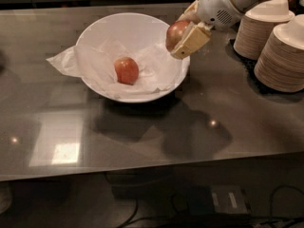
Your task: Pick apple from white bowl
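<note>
The white bowl (95, 34) stands on the grey table, lined with crinkled white paper. My gripper (183, 33) is shut on the apple (175, 33), a red-pink one, and holds it above the bowl's right rim. Its beige fingers (192, 41) clamp the apple from both sides. A second, more evenly red-orange apple (126, 70) lies on the paper in the middle of the bowl. The white arm reaches in from the upper right.
Two stacks of beige paper bowls (280, 46) stand on the table's right side, close to the arm. The paper lining sticks out over the bowl's left rim (61, 61). The table's front edge (152, 167) runs across the lower frame.
</note>
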Tool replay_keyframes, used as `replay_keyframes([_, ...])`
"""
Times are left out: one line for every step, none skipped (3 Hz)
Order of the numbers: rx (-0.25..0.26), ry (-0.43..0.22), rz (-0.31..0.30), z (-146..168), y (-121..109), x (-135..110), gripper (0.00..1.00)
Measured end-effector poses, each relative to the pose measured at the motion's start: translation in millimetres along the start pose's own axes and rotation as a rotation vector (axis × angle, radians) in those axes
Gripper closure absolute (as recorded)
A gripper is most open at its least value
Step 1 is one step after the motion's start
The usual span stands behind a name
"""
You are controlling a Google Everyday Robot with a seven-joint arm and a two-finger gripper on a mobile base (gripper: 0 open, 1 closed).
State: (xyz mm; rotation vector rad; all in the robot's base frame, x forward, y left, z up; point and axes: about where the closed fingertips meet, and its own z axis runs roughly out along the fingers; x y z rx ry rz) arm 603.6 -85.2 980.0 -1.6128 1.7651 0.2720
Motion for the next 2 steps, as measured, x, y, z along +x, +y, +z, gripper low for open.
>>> replay_keyframes([0.022,-0.021,-0.057,-20,-1,-18,1.00])
replay_keyframes([0.011,-0.038,-0.110,-23,7,-31,1.00])
